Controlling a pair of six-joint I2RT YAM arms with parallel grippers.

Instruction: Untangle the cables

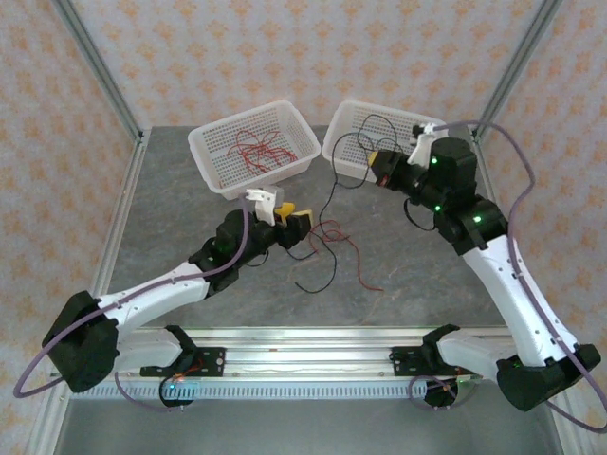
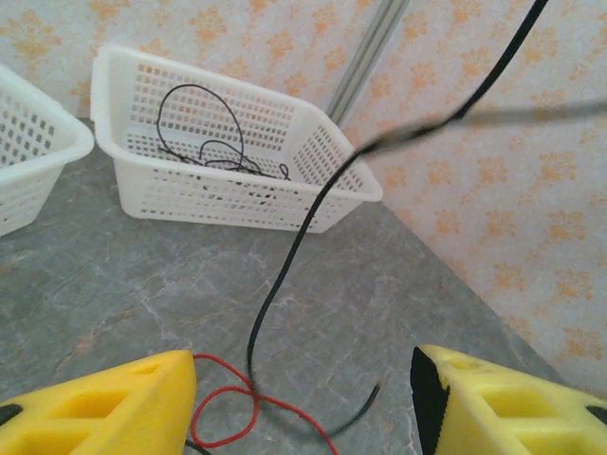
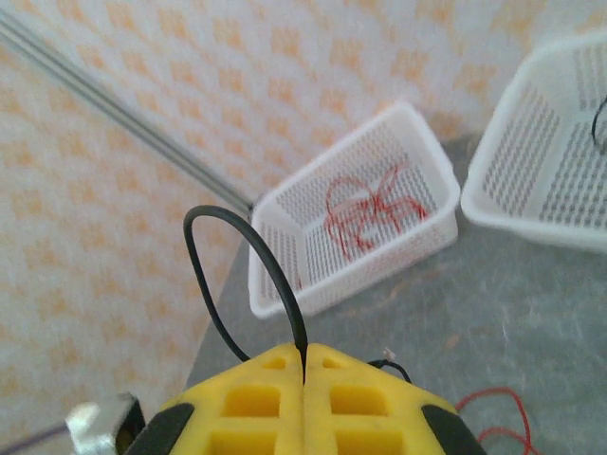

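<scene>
We are noting a white left basket (image 1: 209, 163) sitting well beyond the left jaws, with a bunch of red cables (image 1: 261, 147) lying inside it. The left jaws are standing wide apart and gripping nothing. Their yellow left fingers (image 2: 104, 403) are sitting well above the grey worktop (image 1: 180, 237). In the gap between those jaws, a red loop (image 2: 248, 387) is lying on the worktop, starting just beside the left-hand finger. The free end of a black cable (image 2: 285, 270) is resting in the same gap, crossing the red loop, and the strand is rising from there, clear of the worktop, up and away toward the right. A small tangle (image 1: 330, 242) of red and black strands is lying just ahead of the left jaws and well apart from the right jaws. We are finding the right jaws pressing fully together on that black cable: the strand is emerging from the seam between the yellow right fingers (image 3: 247, 398) and arching over in a loop. A white right basket (image 1: 334, 142) is standing just beside the right jaws, with another black strand (image 1: 377, 121) curling inside it.
</scene>
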